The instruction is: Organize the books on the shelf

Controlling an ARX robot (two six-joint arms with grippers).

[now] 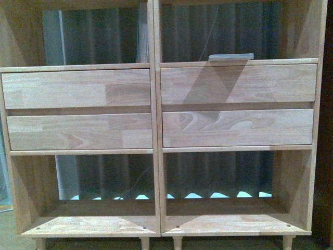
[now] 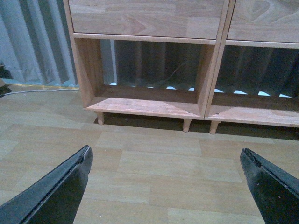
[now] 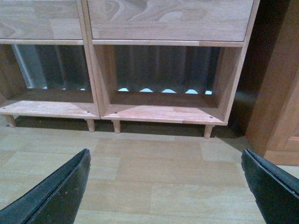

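One thin greyish book [image 1: 231, 57] flat in upper right compartment of light-wood shelf [image 1: 156, 104]; black left fingers [image 2: 56, 191], right fingers [image 3: 56, 193] spread wide, empty.

Three low views toward shelf [image 1: 156, 130]

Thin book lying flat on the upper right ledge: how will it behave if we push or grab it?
Book looks thin, so probably light and somewhat floppy. Lying flat on smooth wood, seemingly at the shelf front edge, it would likely slide rather than tip; an outward push might drop it.
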